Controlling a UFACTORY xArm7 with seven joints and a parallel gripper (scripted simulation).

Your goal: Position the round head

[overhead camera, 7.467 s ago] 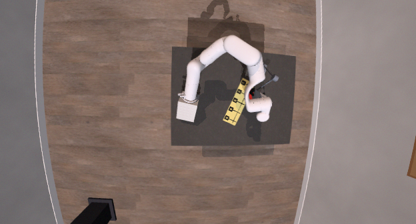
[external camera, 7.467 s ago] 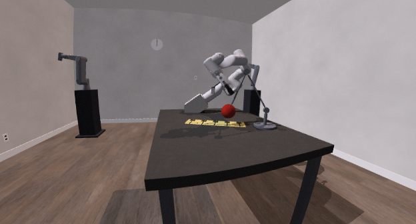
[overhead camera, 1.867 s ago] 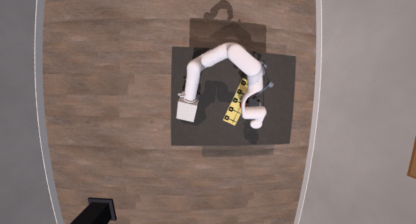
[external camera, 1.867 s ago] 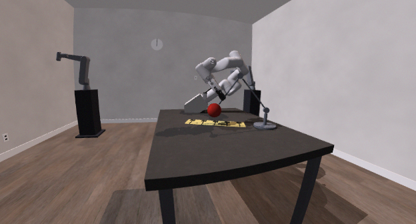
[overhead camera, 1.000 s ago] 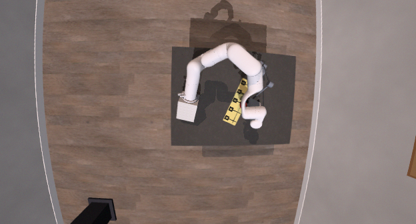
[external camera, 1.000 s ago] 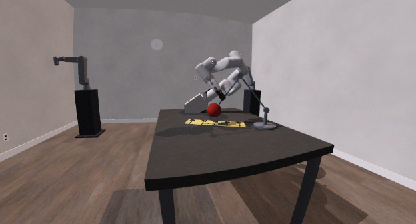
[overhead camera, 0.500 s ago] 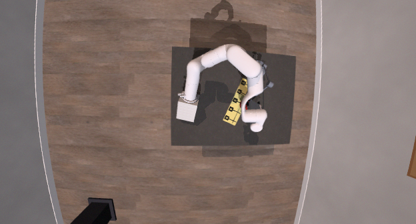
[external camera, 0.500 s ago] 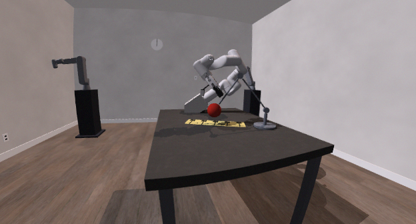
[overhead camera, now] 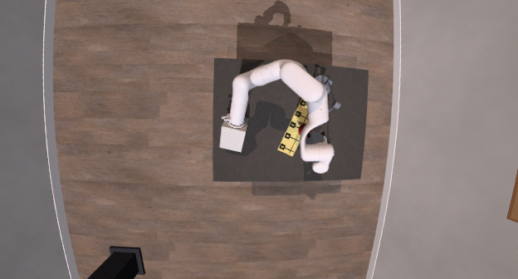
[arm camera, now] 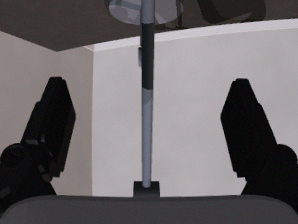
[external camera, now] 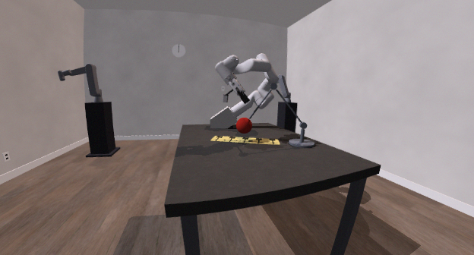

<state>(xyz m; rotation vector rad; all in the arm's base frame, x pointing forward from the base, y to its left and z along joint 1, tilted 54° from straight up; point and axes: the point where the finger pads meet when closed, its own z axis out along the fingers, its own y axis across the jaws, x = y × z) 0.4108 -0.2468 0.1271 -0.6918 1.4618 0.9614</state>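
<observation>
The lamp's round red head [overhead camera: 300,129] [external camera: 244,125] hangs clear of the bench, above the middle part of the yellow strip [overhead camera: 295,142] [external camera: 244,140]; which mark lies straight below it I cannot tell exactly. The lamp's grey foot [external camera: 301,143] [arm camera: 120,7] stands on the bench. Its elbow joint [external camera: 273,86] is raised high, with one rod sloping down to the head. My gripper [external camera: 247,101] [arm camera: 148,96] is open, above the head in the exterior view. In the wrist view a lamp rod [arm camera: 146,125] runs upright across the gap, with no finger seen touching it.
The dark bench [overhead camera: 257,165] [external camera: 266,177] carries the arm's pale base [overhead camera: 232,137] [external camera: 222,118] at its far end in the exterior view. My arm [overhead camera: 305,80] arches over part of the strip and hides much of the lamp from above.
</observation>
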